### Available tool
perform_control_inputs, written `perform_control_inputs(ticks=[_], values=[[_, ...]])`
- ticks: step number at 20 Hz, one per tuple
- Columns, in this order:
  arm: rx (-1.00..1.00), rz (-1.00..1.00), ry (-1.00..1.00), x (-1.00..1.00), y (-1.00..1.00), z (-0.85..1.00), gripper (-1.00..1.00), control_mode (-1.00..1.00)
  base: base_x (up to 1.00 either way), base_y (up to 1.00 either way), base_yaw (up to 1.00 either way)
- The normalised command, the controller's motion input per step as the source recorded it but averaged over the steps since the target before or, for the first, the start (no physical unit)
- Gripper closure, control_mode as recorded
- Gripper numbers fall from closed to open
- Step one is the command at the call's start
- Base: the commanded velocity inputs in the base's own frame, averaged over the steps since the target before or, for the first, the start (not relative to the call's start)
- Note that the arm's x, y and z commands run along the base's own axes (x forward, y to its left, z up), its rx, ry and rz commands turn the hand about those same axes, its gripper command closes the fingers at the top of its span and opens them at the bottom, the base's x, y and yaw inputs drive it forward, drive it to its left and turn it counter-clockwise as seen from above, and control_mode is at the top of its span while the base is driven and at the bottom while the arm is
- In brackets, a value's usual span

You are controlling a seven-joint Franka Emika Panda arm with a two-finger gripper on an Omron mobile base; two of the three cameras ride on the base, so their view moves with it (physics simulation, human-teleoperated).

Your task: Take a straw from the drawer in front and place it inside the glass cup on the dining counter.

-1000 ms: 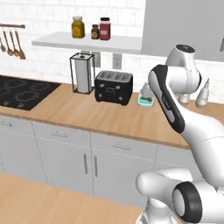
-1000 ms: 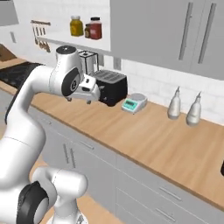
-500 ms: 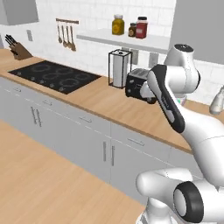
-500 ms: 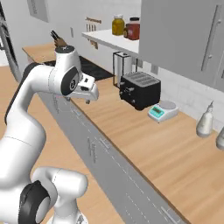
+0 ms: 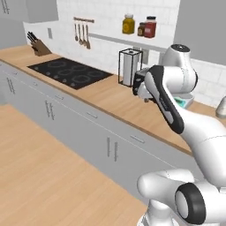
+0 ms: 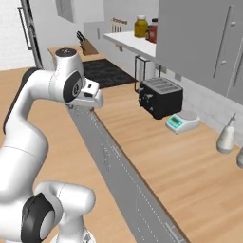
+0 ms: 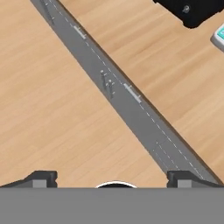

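We are holding the fingers (image 7: 109, 177) wide apart and empty above the cabinet fronts.
In the hand view we are looking down on the wooden table (image 7: 166, 57) and the grey drawer fronts (image 7: 127, 103), all shut; a black toaster (image 6: 160, 97) and a small scale (image 6: 183, 121) are sitting on the wall counter.

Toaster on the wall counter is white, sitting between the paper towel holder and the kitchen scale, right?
Not white: the toaster is black, as the right base view shows. The rest holds: it sits on the wall counter between the paper towel holder and the kitchen scale.
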Motion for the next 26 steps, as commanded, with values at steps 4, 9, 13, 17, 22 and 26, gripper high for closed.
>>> perform_control_inputs(ticks=[4,9,13,17,22,26], values=[[0.00,0.00,0.00,0.00,0.00,0.00,-1.00,1.00,-0.20,-0.52,0.18],[0.00,0.00,0.00,0.00,0.00,0.00,-1.00,1.00,0.01,-0.60,0.21],[0.00,0.00,0.00,0.00,0.00,0.00,-1.00,1.00,0.08,-0.59,0.26],[0.00,0.11,0.00,0.00,-0.06,0.00,-1.00,-1.00,0.01,-0.22,0.13],[-0.13,0.11,-0.01,-0.03,0.39,0.00,-1.00,-1.00,0.00,0.00,0.00],[-0.37,0.01,-0.06,-0.06,0.97,-0.16,-1.00,-1.00,0.00,0.00,0.00]])
